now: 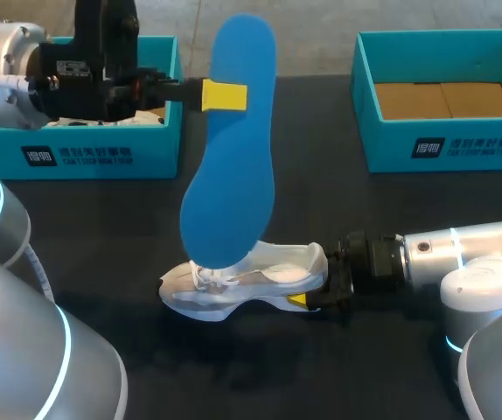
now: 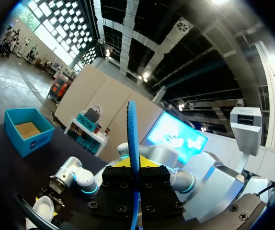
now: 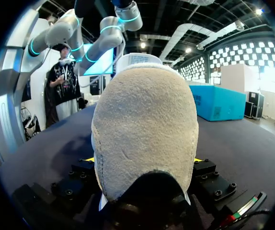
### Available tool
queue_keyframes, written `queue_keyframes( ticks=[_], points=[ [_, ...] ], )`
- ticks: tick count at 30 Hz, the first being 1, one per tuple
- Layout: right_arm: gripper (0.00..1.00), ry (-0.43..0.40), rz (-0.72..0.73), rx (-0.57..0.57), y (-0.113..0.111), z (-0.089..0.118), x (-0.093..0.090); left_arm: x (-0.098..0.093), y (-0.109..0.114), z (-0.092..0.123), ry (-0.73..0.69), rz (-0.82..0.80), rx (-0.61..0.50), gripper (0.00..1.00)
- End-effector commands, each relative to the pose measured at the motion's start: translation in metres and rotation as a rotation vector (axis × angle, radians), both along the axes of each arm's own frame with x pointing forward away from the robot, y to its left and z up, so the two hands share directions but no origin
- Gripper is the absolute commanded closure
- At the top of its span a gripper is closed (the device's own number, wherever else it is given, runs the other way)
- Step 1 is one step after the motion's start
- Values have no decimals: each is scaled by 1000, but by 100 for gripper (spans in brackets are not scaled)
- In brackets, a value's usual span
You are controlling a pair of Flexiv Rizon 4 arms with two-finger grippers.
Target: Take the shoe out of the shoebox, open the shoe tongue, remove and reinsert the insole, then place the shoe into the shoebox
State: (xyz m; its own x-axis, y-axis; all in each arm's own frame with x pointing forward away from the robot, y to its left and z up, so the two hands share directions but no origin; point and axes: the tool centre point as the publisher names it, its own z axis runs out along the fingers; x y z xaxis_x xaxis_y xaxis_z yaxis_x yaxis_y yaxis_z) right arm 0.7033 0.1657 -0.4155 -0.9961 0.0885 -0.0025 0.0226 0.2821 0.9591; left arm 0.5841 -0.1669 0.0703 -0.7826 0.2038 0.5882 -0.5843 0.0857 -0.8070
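A long blue insole (image 1: 233,149) hangs upright above the table, its lower end high above the white shoe (image 1: 242,284). My left gripper (image 1: 225,94) is shut on its upper part from the left. In the left wrist view the insole (image 2: 132,139) stands edge-on between the fingers of that gripper (image 2: 133,165), and the shoe (image 2: 41,208) shows far below. The shoe lies on the black table, toe to the left. My right gripper (image 1: 308,296) is shut on its heel from the right. In the right wrist view the grey heel (image 3: 144,129) sits between the fingers of the right gripper (image 3: 144,160).
A teal shoebox (image 1: 85,153) stands at the back left, partly behind my left arm. A second teal box (image 1: 443,144) with a brown cardboard floor stands at the back right. Dark tabletop (image 1: 365,219) lies between the shoe and the boxes.
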Motion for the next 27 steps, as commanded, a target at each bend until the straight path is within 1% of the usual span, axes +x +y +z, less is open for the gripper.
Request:
queue_keyframes(
  ticks=[1, 10, 11, 12, 13, 21, 27],
  points=[
    [100, 0, -1, -3, 0, 1, -1, -3, 1, -2, 0, 5, -3, 100],
    [100, -4, -3, -6, -1, 3, -1, -3, 1, -2, 0, 5, -3, 100],
    [77, -4, -5, -6, -1, 3, -1, -3, 1, -2, 0, 5, -3, 100],
    [8, -3, -8, -9, -2, 4, -1, -3, 1, -2, 0, 5, -3, 100],
    [0, -6, -11, -13, -3, 5, -1, -3, 1, -2, 0, 5, -3, 100],
    [0, -8, -31, -69, -14, 10, -7, -3, 1, -2, 0, 5, -3, 100],
    [0, 1, -32, -157, -28, 14, -9, -3, 1, -2, 0, 5, -3, 100]
  ],
)
